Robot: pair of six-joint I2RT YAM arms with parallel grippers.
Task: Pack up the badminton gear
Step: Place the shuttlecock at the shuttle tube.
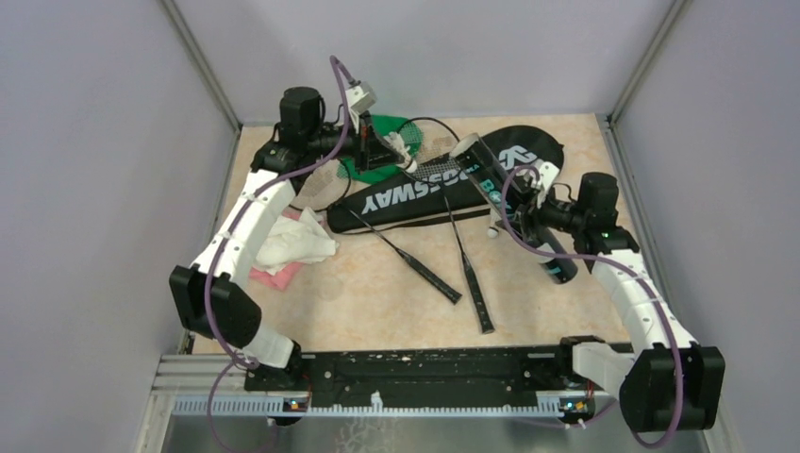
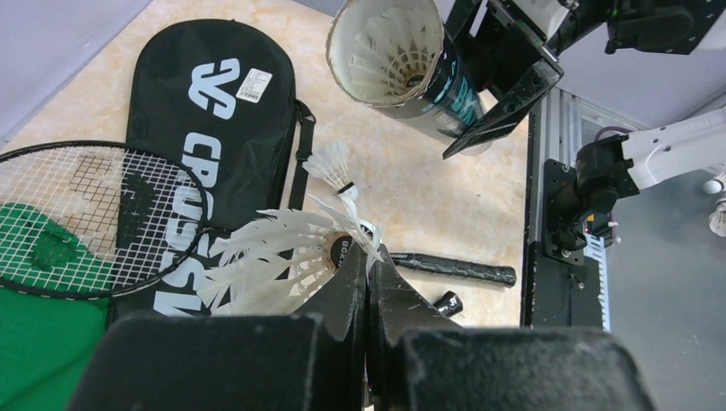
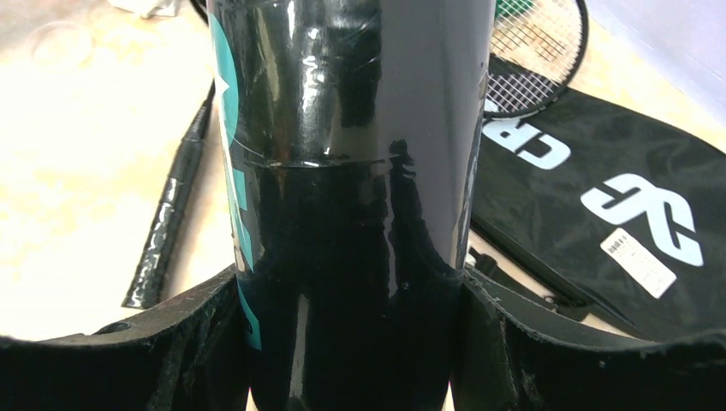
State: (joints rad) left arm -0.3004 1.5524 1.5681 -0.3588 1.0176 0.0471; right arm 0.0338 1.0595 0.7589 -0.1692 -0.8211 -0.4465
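Left gripper [image 2: 370, 257] pinched shut on a shuttlecock [image 2: 274, 261]; right gripper [image 3: 351, 300] clamped on the black tube [image 3: 342, 171].

The held shuttlecock hangs above the CROSSWAY bag [image 2: 214, 111] near the middle of the counter's far side, and the fingers meet on its feathers. The right gripper's jaws stand wide on either side of the tube. The tube is tilted toward the far left, and its open mouth, which faces the left gripper, shows white feathers nested inside. The bag lies flat along the far edge. A loose shuttlecock [image 2: 332, 164] rests on the counter just beside the bag. The two rackets [image 1: 439, 283] lie with their heads toward the far-left corner, one over the green cloth [image 2: 43, 342], and their handles toward the near edge.
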